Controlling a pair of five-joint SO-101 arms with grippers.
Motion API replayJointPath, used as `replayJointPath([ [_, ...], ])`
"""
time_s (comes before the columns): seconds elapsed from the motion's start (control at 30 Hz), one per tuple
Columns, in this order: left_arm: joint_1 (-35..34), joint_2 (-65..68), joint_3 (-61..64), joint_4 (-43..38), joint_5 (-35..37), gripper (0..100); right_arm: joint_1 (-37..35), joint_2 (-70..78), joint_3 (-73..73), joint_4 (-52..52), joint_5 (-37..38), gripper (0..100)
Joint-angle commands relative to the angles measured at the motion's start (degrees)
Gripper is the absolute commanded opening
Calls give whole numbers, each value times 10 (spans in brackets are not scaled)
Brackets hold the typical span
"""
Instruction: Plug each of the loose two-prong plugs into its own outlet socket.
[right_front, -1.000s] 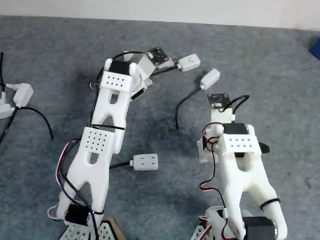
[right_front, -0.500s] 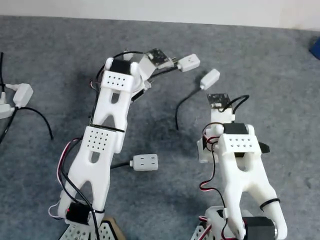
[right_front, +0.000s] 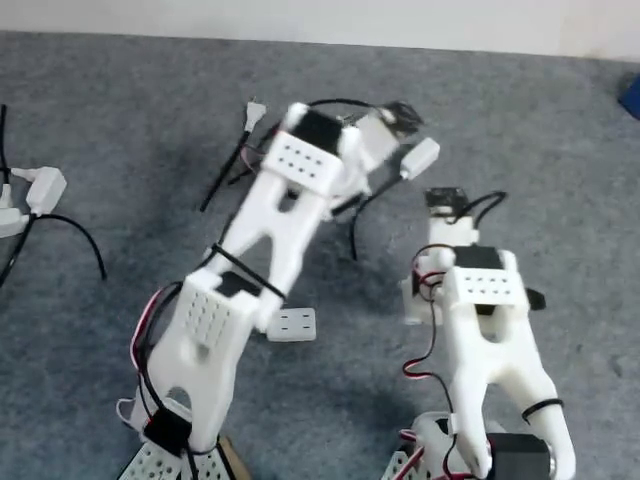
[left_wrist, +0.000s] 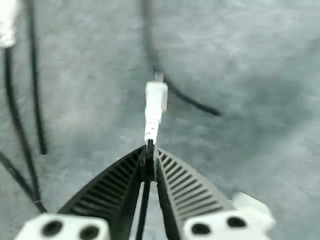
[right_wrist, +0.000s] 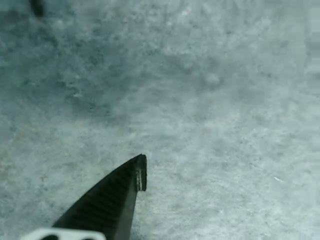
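The left arm has swung toward the upper right of the high view; its tool (left_wrist: 150, 147) is clamped on the tail of the plug (left_wrist: 156, 102) (prongs leading), so pickup looks done; the socket (right_front: 300, 323) lies lower centre, well apart.

From high we look steeply down over the table (right_front: 110, 110). Our left wrist camera sits close behind the left gripper (left_wrist: 150, 150), facing the plug (left_wrist: 155, 102) just ahead (shared with the high view); the right faces the table closely.
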Motion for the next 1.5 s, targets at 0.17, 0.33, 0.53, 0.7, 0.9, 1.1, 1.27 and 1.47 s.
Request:
replayJointPath([
  [0.17, 101, -136, 82, 11, 6, 20, 171, -17, 28, 0, 6, 663],
  [0.33, 114, -136, 87, 11, 3, 25, 221, -22, 50, 0, 47, 663],
  [0.53, -24, -80, 130, -33, 1, 189, 221, -22, 78, -1, 95, 663],
  [0.7, -84, -29, 129, -56, -50, 170, 221, -22, 78, -4, 94, 663],
  [0.9, -71, 3, 129, -63, -50, 171, 221, -22, 78, -4, 97, 663],
  [1.1, -54, 34, 129, -63, -49, 171, 221, -22, 78, -4, 97, 663],
  [1.27, -55, 59, 128, -71, -49, 168, 221, -22, 78, -4, 98, 663],
  [1.47, -47, 65, 128, -81, -50, 168, 221, -22, 79, -3, 98, 663],
])
